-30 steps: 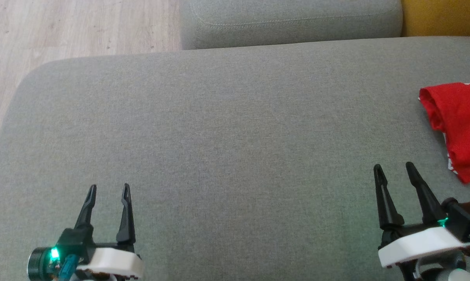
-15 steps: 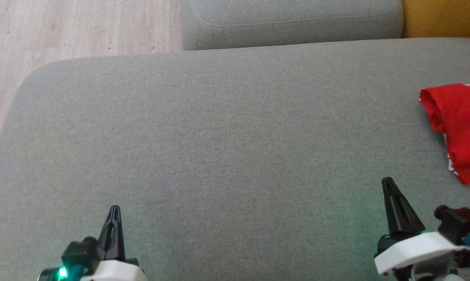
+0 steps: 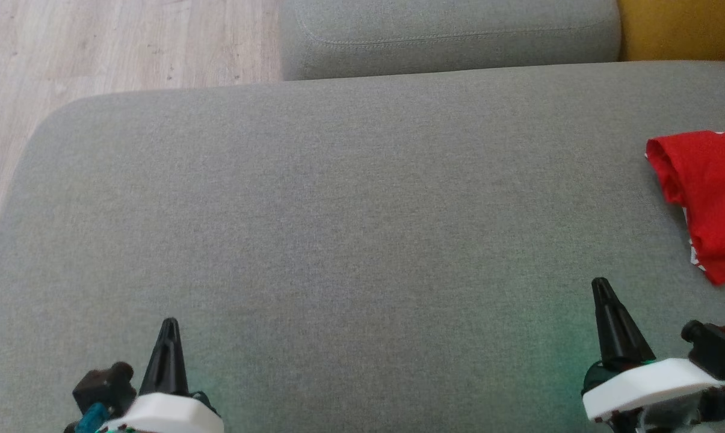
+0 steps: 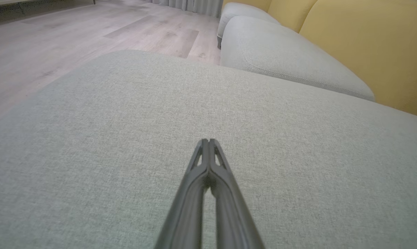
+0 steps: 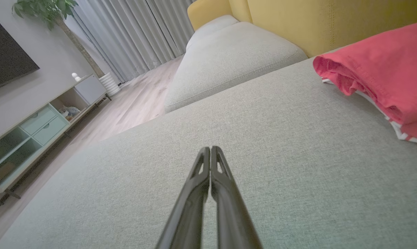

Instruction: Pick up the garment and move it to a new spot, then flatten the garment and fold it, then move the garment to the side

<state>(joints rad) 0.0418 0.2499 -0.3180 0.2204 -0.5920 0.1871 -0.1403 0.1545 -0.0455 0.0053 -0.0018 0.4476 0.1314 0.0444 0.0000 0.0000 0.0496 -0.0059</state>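
a broad grey fabric seat cushion [image 3: 338,198] spreads across a living room, its weave plain and one far corner rounded. a second grey cushion [image 3: 446,36] with a stitched seam sits just beyond it, and mustard-yellow backrests [image 5: 333,20] rise behind both. pale wood-plank flooring [image 3: 127,48] runs alongside the cushions. at the far end of the room, grey curtains [image 5: 139,38] hang in long folds to the floor. a dark flat screen [image 5: 4,65] is mounted on a light wall [image 5: 56,55] above a low cabinet [image 5: 38,121] with pale green drawers and open shelves. a leafy plant [image 5: 45,10] stands in a white ribbed pot [image 5: 108,84] beside the cabinet. the light is soft and even.
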